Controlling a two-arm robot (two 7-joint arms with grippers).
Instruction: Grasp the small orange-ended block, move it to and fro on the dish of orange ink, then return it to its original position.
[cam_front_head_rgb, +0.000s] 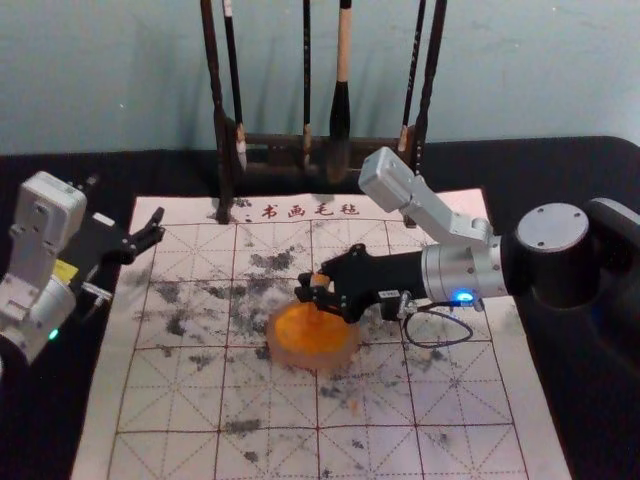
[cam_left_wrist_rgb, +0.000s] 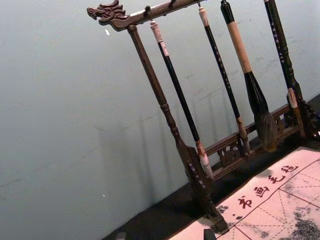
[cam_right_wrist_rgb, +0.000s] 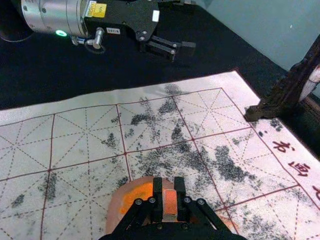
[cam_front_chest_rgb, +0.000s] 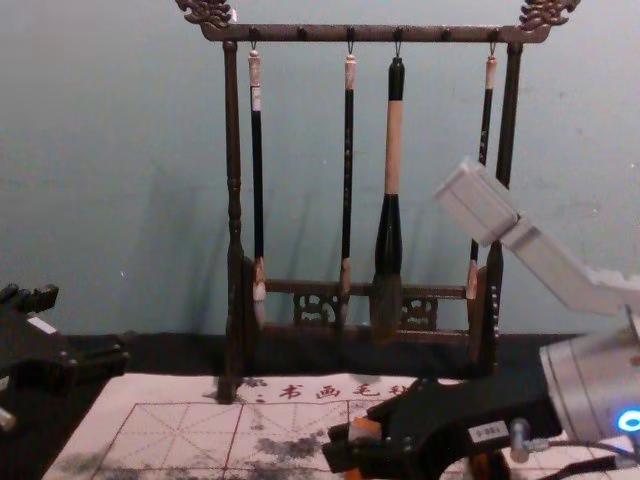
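So, head view first: the right end effector (cam_front_head_rgb: 320, 291) is reaching in over the mat and pinching the small orange-ended block (cam_front_head_rgb: 320, 281), with the dish of orange ink (cam_front_head_rgb: 340, 358) sitting right underneath it. I can't tell if the block's lower end is actually touching the ink, since the fingers are covering it. The left end effector (cam_front_head_rgb: 127, 199) is idling over by the mat's left edge, well apart from the other one, fingers spread and nothing between them. The writing mat (cam_front_head_rgb: 405, 405) is lying on the bench (cam_front_head_rgb: 585, 400) below the right end effector, and the brush rack (cam_front_head_rgb: 222, 140) is standing beyond it.

Left wrist view: the two fingertips are just poking in, wide apart — the rack is standing ahead of them with its brushes (cam_left_wrist_rgb: 177, 92) hanging.

Right wrist view: both fingers are pressing on the block's sides, so it's a proper pinch. Part of the dish is showing beneath and around them, and the left arm's end effector is hovering farther off.

Chest view: the right end effector is coming in low in front of the rack, with orange showing at its fingertips — that's the block it's gripping.
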